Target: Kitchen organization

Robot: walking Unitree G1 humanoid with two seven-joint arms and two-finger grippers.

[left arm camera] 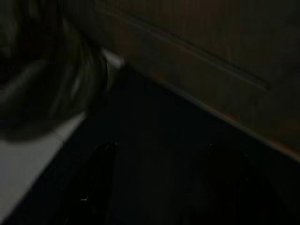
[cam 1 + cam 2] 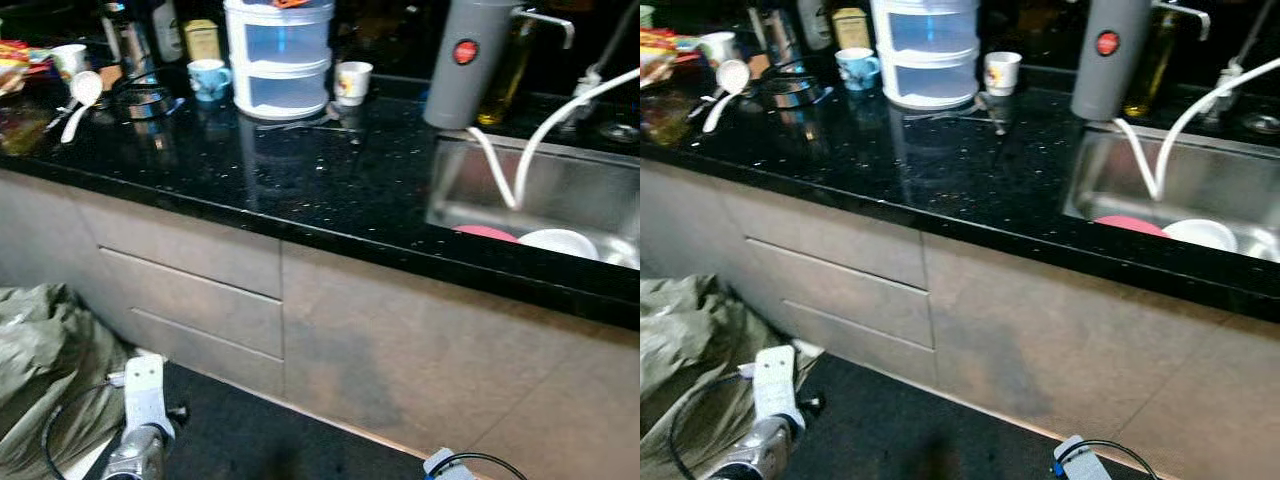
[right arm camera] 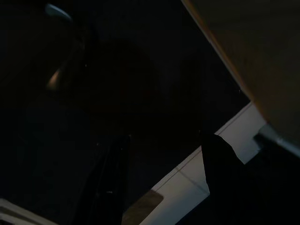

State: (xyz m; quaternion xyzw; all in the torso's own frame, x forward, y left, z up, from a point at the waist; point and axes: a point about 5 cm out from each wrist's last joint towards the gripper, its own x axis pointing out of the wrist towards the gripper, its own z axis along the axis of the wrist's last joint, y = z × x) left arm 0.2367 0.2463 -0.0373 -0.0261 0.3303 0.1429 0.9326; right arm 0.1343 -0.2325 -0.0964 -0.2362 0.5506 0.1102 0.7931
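Observation:
A black speckled counter (image 2: 330,190) runs across in front of me. On it stand a white stacked container (image 2: 279,60), a blue mug (image 2: 208,78), a patterned white cup (image 2: 352,82), another white cup (image 2: 70,58) and a white ladle (image 2: 80,95). The steel sink (image 2: 560,190) at the right holds a pink plate (image 2: 487,233) and a white bowl (image 2: 560,243). Both arms hang low by the cabinet front: the left arm (image 2: 140,440) and the right arm (image 2: 450,466). My left gripper (image 1: 164,147) and right gripper (image 3: 168,138) are open over the dark floor, holding nothing.
A grey cylinder with a red button (image 2: 465,60), an oil bottle (image 2: 505,70) and white hoses (image 2: 540,130) crowd the sink's back. A steel kettle (image 2: 135,60) and a yellow tin (image 2: 202,38) stand at the far left. Drawer fronts (image 2: 190,290) lie below; a grey-green sack (image 2: 45,360) lies on the floor.

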